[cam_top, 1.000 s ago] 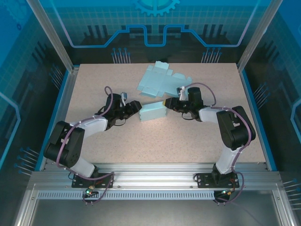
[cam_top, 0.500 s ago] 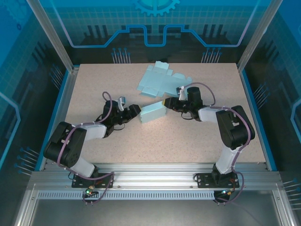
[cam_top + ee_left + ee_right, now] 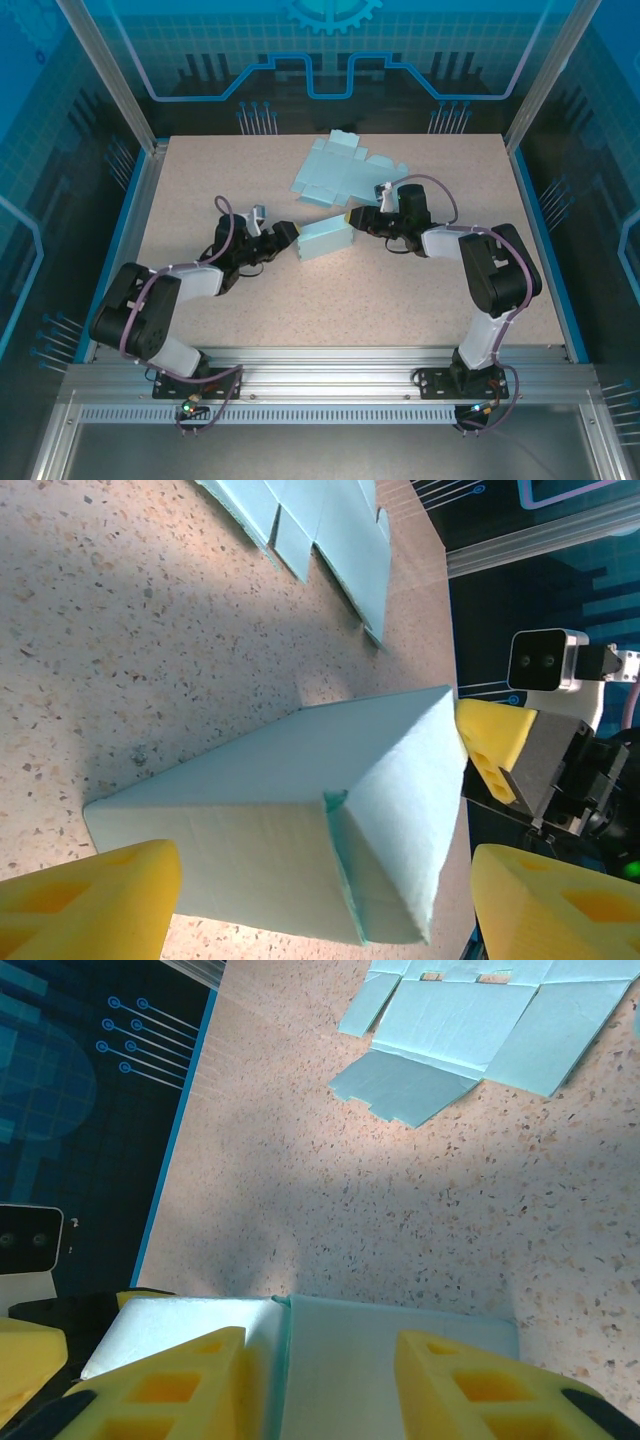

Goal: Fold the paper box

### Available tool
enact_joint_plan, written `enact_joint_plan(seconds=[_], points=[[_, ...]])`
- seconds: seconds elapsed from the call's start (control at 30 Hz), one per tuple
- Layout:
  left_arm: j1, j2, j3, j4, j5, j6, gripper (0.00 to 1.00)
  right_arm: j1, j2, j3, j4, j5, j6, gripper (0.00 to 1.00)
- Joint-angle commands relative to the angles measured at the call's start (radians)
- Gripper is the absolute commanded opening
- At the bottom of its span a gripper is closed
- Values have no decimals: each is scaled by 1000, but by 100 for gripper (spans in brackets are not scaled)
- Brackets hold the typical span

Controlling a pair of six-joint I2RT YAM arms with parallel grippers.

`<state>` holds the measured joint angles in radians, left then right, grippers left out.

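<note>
The speckled beige table (image 3: 420, 300) carries a flat, pale-blue die-cut sheet (image 3: 335, 170) at its far centre. Nearer, mid-table, lies the paper box (image 3: 325, 240), a matte blue block with crisp creases. The left gripper (image 3: 287, 234), blocky yellow pads spread wide, flanks the box's left end; the right gripper (image 3: 352, 217) meets its right end, but I cannot tell whether it pinches.

Robotics lab cell: aluminium-profile frame (image 3: 320, 385), blue circuit-patterned wall panels (image 3: 330, 60), speckled worktable (image 3: 400, 310) inside.
</note>
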<state>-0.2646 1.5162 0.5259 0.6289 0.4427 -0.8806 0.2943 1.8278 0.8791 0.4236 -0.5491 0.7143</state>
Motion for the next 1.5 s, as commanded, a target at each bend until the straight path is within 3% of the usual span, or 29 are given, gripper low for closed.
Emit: enact_joint_plan(seconds=[0.0, 0.4, 0.53, 0.63, 0.73, 0.87, 1.2, 1.47], points=[[6, -11, -4, -46, 15, 40, 77, 15, 120, -80, -342, 188, -49, 41], [5, 72, -49, -31, 38, 22, 67, 16, 131, -76, -341, 185, -47, 40], [5, 117, -78, -4, 11, 25, 48, 17, 134, -80, -337, 184, -45, 40], [5, 163, -95, 62, 18, 1, 44, 17, 130, -86, -336, 186, -47, 40], [5, 207, -109, 109, 18, -9, 28, 16, 134, -90, -326, 184, -47, 39], [8, 235, -122, 130, 5, -6, 21, 16, 145, -93, -309, 176, -43, 37], [10, 146, -94, 73, 20, 25, 24, 30, 82, -106, -285, 141, -72, 35], [-33, 38, -52, 3, 25, 159, 27, 57, -42, -111, -288, 155, -132, 39]])
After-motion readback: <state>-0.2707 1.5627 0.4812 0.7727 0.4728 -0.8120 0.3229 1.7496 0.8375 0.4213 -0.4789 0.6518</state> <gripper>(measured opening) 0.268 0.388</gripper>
